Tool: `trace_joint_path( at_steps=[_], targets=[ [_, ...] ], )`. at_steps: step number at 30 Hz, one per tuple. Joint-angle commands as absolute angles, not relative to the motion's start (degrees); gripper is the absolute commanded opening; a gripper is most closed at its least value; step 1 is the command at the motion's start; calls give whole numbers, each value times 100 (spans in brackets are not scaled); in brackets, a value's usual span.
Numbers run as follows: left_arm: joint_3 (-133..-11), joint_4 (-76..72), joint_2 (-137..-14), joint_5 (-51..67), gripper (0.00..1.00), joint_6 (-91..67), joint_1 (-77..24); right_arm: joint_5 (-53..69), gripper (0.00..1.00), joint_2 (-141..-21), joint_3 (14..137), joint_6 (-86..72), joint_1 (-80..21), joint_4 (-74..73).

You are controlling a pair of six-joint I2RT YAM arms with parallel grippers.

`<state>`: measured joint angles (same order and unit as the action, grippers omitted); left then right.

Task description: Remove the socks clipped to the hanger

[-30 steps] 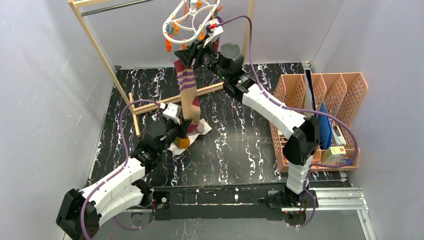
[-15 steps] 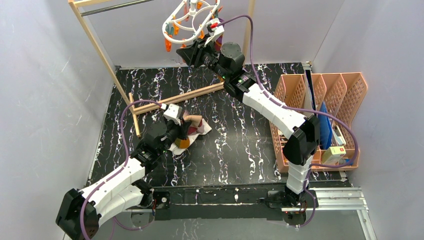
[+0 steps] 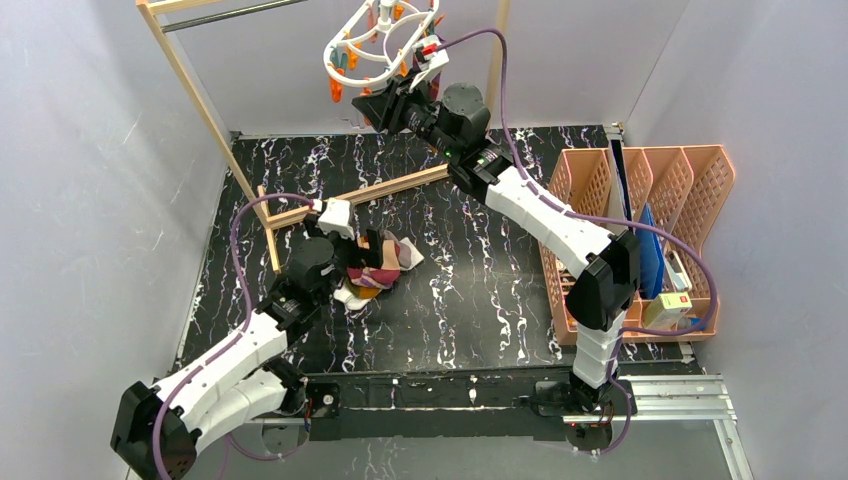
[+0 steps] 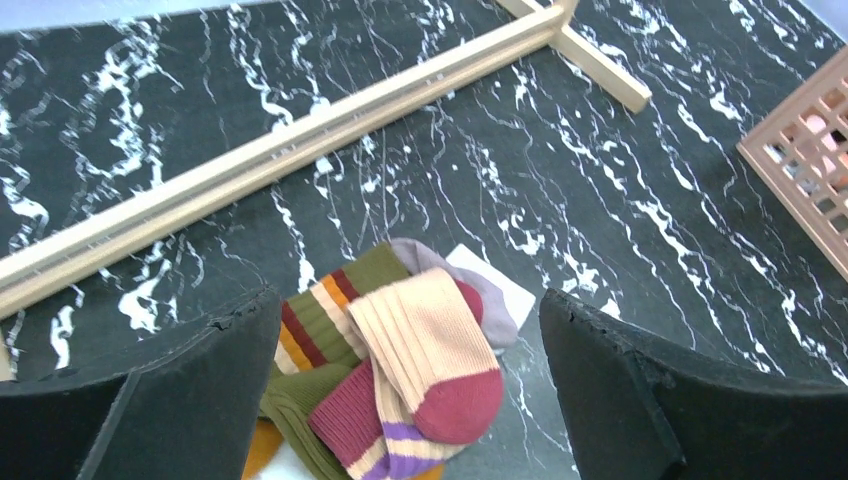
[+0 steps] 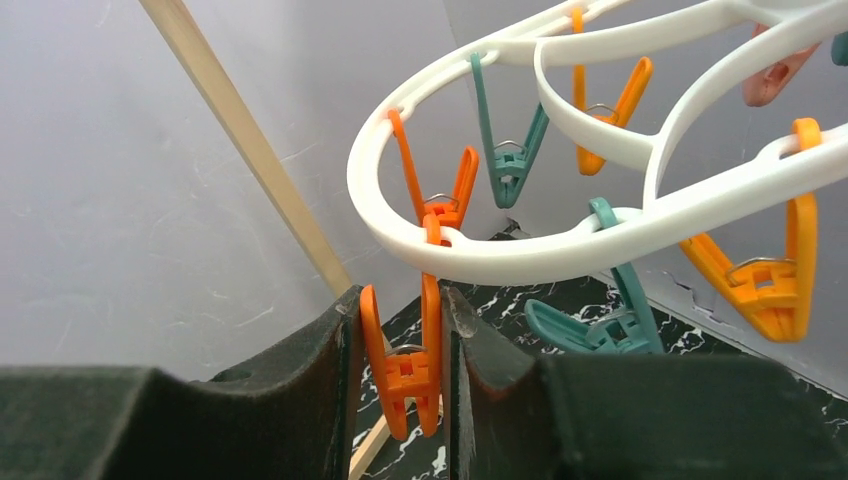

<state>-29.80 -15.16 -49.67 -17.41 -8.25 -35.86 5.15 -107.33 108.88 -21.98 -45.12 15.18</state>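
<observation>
The white oval hanger (image 3: 380,45) hangs at the top with orange, teal and pink pegs. My right gripper (image 3: 376,103) is up beside it, shut on one orange peg (image 5: 405,372) that sits squeezed between the fingers of this gripper (image 5: 400,305). The pegs seen in the right wrist view under the hanger ring (image 5: 520,258) hold nothing. The socks (image 3: 378,270) lie in a heap on the black marbled table. My left gripper (image 3: 366,250) hovers well above them, open. A tan, maroon and purple sock (image 4: 440,350) lies on top, well below the spread fingers of this gripper (image 4: 410,305) and untouched.
The wooden rack's post (image 3: 200,95) rises at the left and its base bar (image 3: 350,195) crosses the table behind the heap. A peach slotted organiser (image 3: 650,230) with papers and boxes stands at the right edge. Grey walls enclose the table.
The tan striped sock came off the peg and dropped onto the heap. My left gripper let it go and opened wide. My right gripper closed further on the orange peg.
</observation>
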Motion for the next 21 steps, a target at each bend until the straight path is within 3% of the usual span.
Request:
trace_joint_path(
  at_steps=[1, 21],
  targets=[
    [-3561, -1602, -4937, -2171, 98, -436, -3604, 659, 3, -10588, 11283, -2337, -4579, 1676],
    [-3664, -3007, -6385, -2127, 98, -287, -3627, 345, 3, -11225, 12329, -2038, -5336, 1291]
  ],
)
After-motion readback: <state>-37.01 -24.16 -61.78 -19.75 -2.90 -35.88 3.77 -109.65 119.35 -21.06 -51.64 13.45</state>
